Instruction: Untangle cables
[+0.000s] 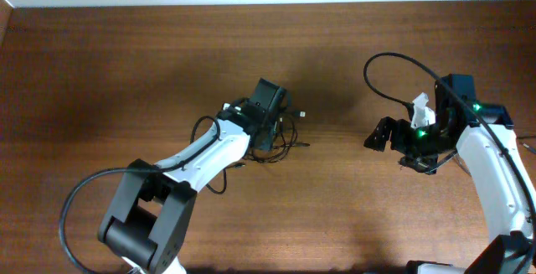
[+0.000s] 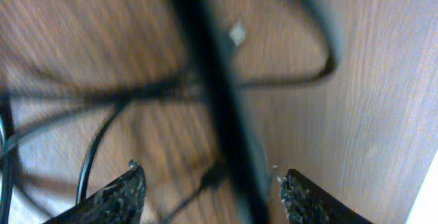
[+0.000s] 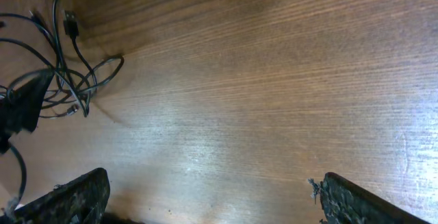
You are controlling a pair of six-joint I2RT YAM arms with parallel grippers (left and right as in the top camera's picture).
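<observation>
Our left gripper (image 2: 212, 191) stands open, thin black tangled cables (image 2: 213, 80) running between its jaws; our right gripper (image 3: 212, 196) gapes wide above the brown wooden table (image 3: 274, 80).

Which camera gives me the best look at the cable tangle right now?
Right wrist: the cables are sharp, loops and plug ends distinct, though cut off at the frame's edge. Overhead shows them small, partly under the left gripper. Left wrist shows only blurred close-up strands.

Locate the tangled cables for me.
In the overhead view the cables lie near the middle of the table, under the left gripper, far from the right gripper.
</observation>
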